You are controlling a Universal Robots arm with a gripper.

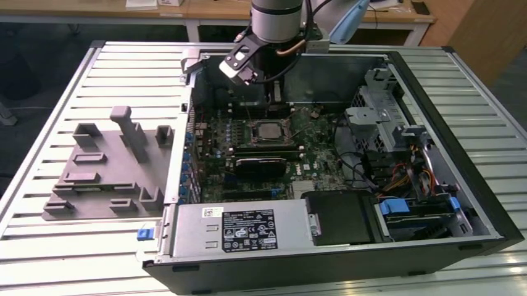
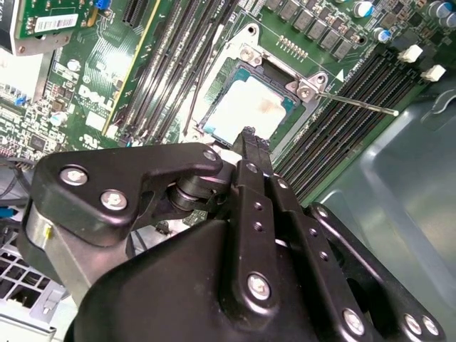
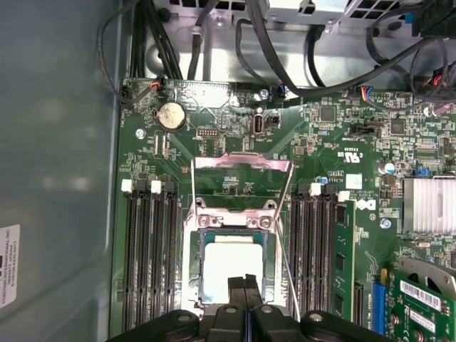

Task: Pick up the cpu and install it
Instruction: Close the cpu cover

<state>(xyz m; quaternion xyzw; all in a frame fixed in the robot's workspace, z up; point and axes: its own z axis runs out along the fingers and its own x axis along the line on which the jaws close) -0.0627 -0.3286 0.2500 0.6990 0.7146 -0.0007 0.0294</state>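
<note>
pincer (image 3: 244,280): narrow, fingertips (image 3: 236,285) together, empty, over cpu (image 3: 229,262)
cpu: seated flat in motherboard socket (image 3: 201,246)
retention frame (image 3: 242,163): standing open

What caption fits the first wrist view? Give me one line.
Closed gripper at the edge of the chip lying in the motherboard's open socket, cover raised.

Little legible print (most labels (image 1: 247,229) unreadable).

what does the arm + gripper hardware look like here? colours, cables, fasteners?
Arm: silvery-grey cylinder, black toward the wrist, with a brownish cable looping beside it. Gripper: matte black linkage plates with rounded ends, dotted with silver screw heads, narrowing to two slim black fingers.
</note>
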